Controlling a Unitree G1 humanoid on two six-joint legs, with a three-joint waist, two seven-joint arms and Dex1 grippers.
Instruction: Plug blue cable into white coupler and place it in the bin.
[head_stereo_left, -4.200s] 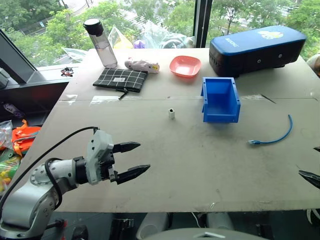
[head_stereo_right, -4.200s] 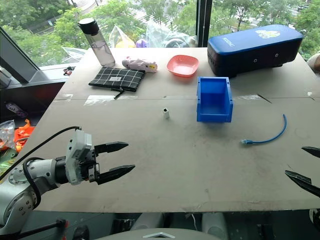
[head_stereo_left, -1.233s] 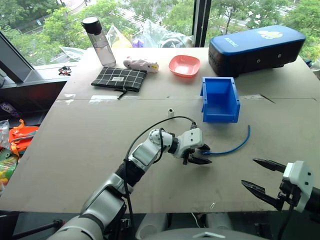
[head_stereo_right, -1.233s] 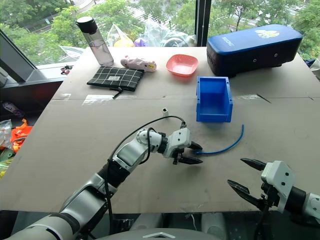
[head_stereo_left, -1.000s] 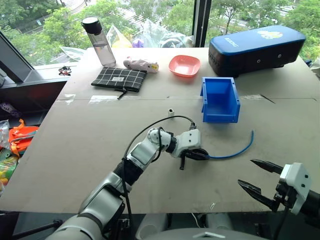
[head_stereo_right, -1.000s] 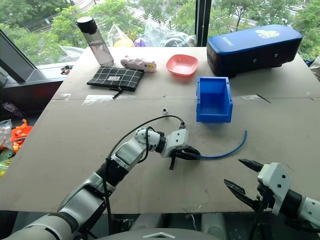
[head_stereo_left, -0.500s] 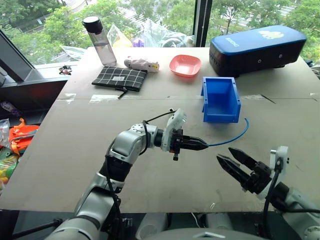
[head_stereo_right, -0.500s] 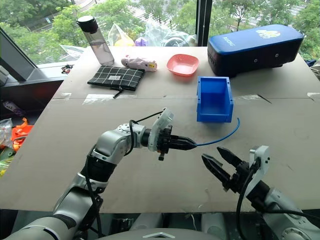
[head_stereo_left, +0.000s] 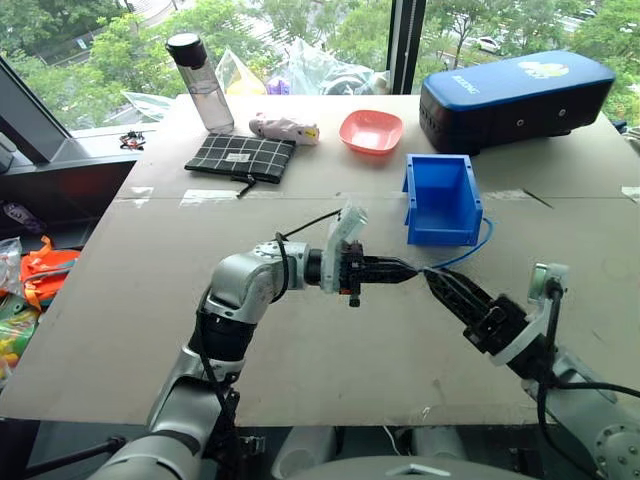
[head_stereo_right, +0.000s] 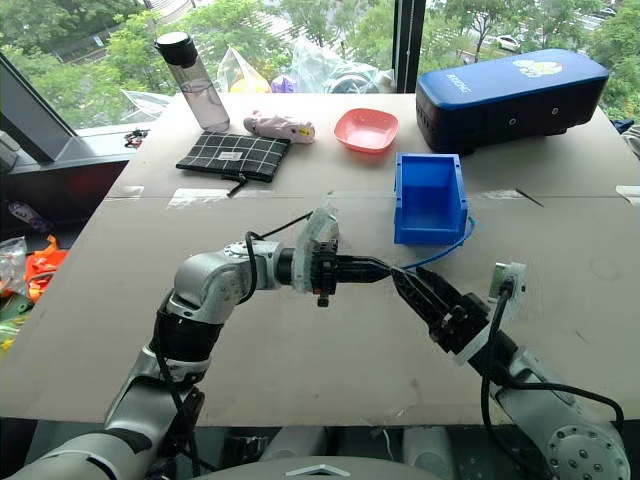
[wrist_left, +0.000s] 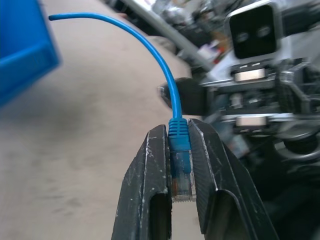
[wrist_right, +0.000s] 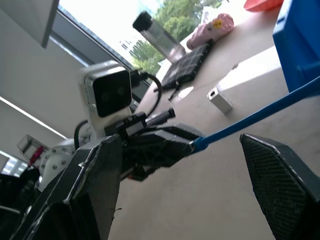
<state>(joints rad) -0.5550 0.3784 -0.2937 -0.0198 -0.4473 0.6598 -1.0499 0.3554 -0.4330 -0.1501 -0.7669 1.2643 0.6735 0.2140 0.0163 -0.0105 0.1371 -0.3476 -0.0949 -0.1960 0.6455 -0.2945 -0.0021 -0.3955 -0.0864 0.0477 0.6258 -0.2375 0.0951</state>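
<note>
pink bowl (head_stereo_left: 370, 131) and dark-blue case (head_stereo_left: 515, 98) behind the bin (head_stereo_left: 441, 200)

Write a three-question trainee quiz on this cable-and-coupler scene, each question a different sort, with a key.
1. True or false: the left gripper is shut on a clear plug of the thin light-blue cable.
2. The small white plastic coupler is: A) on the table, B) inside the bright blue open-top bin, C) in the right gripper.
3. Fill in: the right gripper's jaws stand ____.

Key: 1 true; 2 A; 3 open.
</note>
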